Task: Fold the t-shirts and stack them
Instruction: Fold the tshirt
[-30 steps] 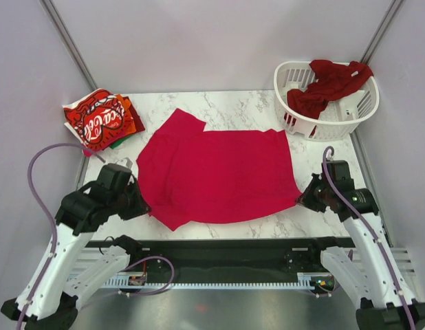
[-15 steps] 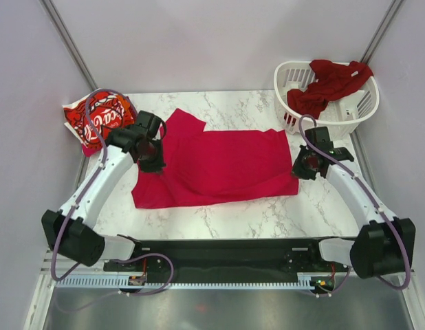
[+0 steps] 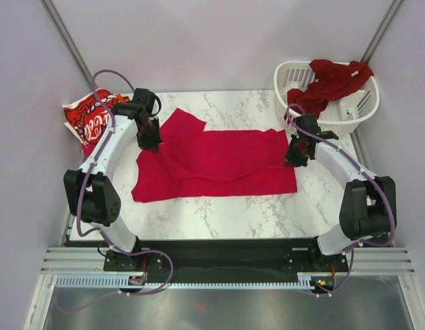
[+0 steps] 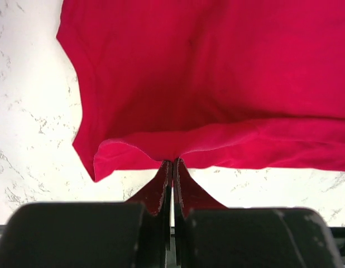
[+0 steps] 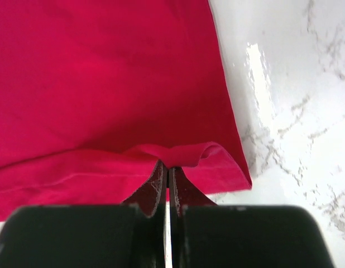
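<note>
A plain bright red t-shirt (image 3: 219, 165) lies spread on the marble table, its near edge carried over toward the far side. My left gripper (image 3: 149, 143) is shut on the folded edge at the shirt's left end; the pinched cloth (image 4: 161, 153) shows in the left wrist view. My right gripper (image 3: 293, 157) is shut on the edge at the right end, and the pinched cloth (image 5: 172, 155) shows in the right wrist view. A folded Coca-Cola t-shirt (image 3: 92, 120) tops a stack at the far left. A dark red t-shirt (image 3: 329, 82) hangs in the basket.
A white slatted laundry basket (image 3: 350, 120) stands at the far right corner. Grey booth walls close in on three sides. The black rail of the arm bases runs along the near table edge (image 3: 212, 251).
Both grippers took hold of the shirt's near edge and carried it away from the bases toward the far side, folding the shirt over itself. Both arms now reach far out.
</note>
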